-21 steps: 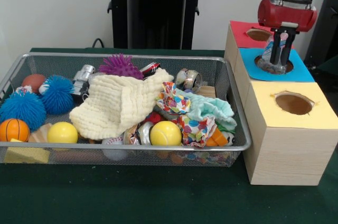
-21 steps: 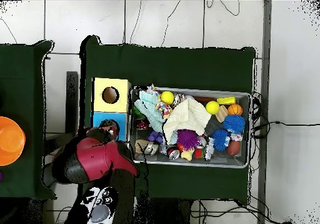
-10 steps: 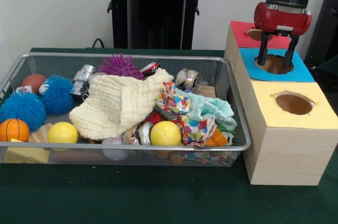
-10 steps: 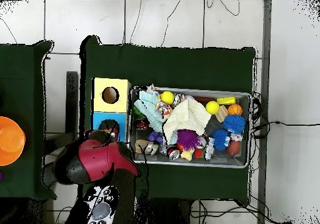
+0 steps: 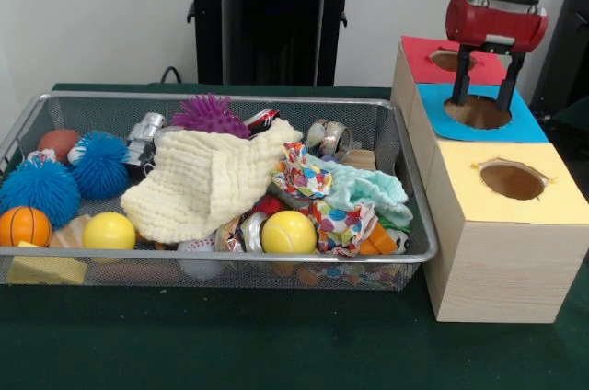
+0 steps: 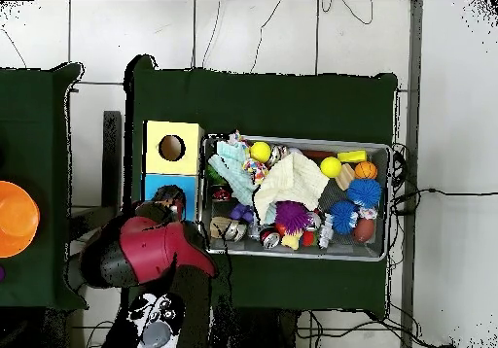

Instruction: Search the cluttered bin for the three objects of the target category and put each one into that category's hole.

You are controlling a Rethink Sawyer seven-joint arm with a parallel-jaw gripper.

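My gripper (image 5: 486,86) hangs open just above the round hole (image 5: 479,112) in the blue-topped box (image 5: 529,123), with nothing between its two black fingers (image 5: 460,85). The hole shows light-brown cardboard inside. In the overhead view the red arm head (image 6: 146,252) covers only the near edge of the blue box and leaves the gripper in sight. The wire bin (image 5: 221,97) to the left holds a cream cloth (image 5: 216,178), a purple spiky ball (image 5: 210,114), two blue spiky balls (image 5: 41,189), two yellow balls (image 5: 289,232), a metal can (image 5: 329,139) and patterned cloths (image 5: 336,220).
A red-topped box (image 5: 419,54) with its own hole stands behind the blue one, and a yellow-topped box (image 5: 552,211) with a hole (image 5: 512,180) stands in front. The overhead view shows the yellow box (image 6: 173,148) beside the bin (image 6: 311,256). An orange ball (image 5: 23,224) lies in the bin's near left corner.
A second ago the gripper held a clear crumpled object down in the blue hole. It has since let go, and now stands open with the object out of sight.
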